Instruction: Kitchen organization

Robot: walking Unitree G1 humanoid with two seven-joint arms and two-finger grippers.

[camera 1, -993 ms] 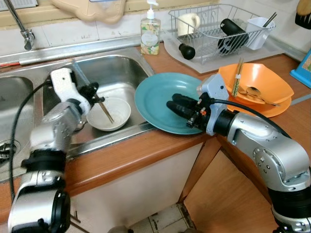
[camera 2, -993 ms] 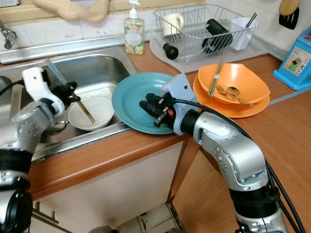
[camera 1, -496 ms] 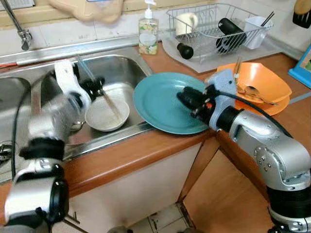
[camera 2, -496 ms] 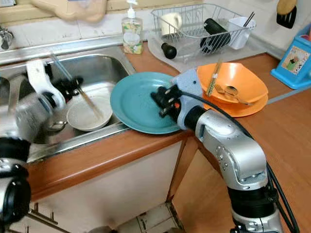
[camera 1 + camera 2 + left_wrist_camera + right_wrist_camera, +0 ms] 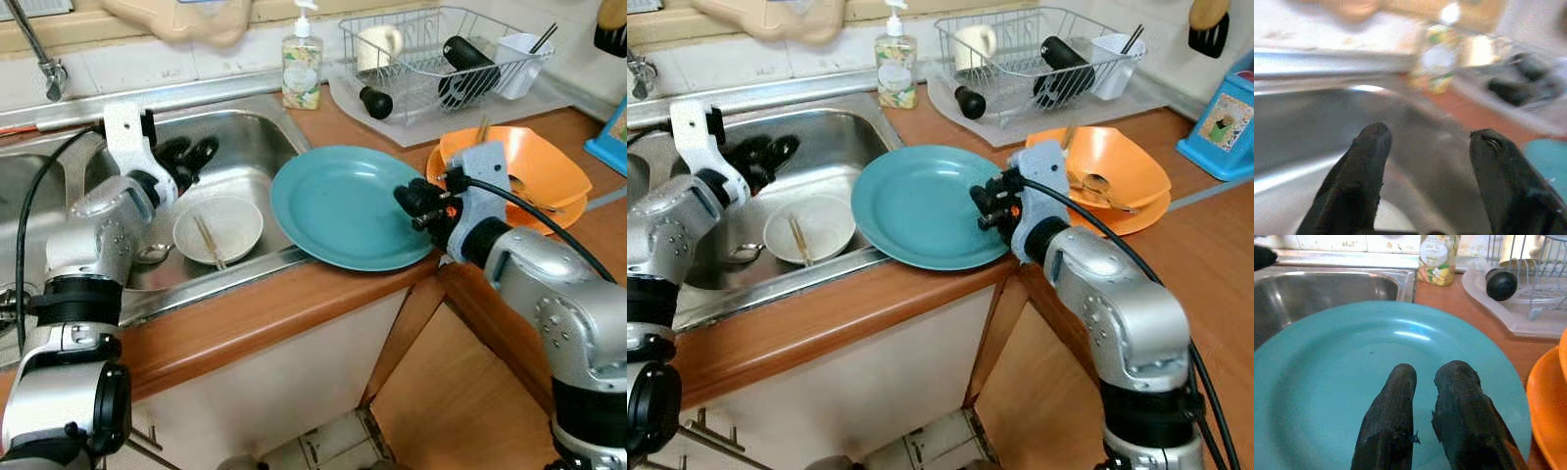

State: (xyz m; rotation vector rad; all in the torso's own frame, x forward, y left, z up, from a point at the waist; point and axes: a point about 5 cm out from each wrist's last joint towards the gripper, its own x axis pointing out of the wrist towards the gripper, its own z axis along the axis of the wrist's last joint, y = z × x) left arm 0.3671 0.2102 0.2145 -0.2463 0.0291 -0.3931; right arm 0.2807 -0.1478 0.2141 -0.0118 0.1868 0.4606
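A white bowl (image 5: 233, 217) sits in the steel sink (image 5: 250, 137) with a pair of chopsticks (image 5: 208, 241) lying in it. My left gripper (image 5: 190, 153) hovers above and behind the bowl, open and holding nothing; its fingers (image 5: 1369, 147) stand wide apart. A teal plate (image 5: 338, 206) rests across the sink's edge and the wooden counter. My right gripper (image 5: 406, 198) is low over the plate's right rim, with its fingers (image 5: 1400, 382) pressed close together and nothing between them.
An orange bowl on an orange plate (image 5: 534, 162) holds chopsticks and cutlery just right of the teal plate. A dish rack (image 5: 441, 54) with a mug and dark items stands behind. A soap bottle (image 5: 302, 64) and a tap (image 5: 44, 59) line the back wall.
My left gripper has let go of the chopsticks, which now lie in the white bowl, and has risen toward the sink's back. My right gripper has drawn back from the plate's middle to its right rim.
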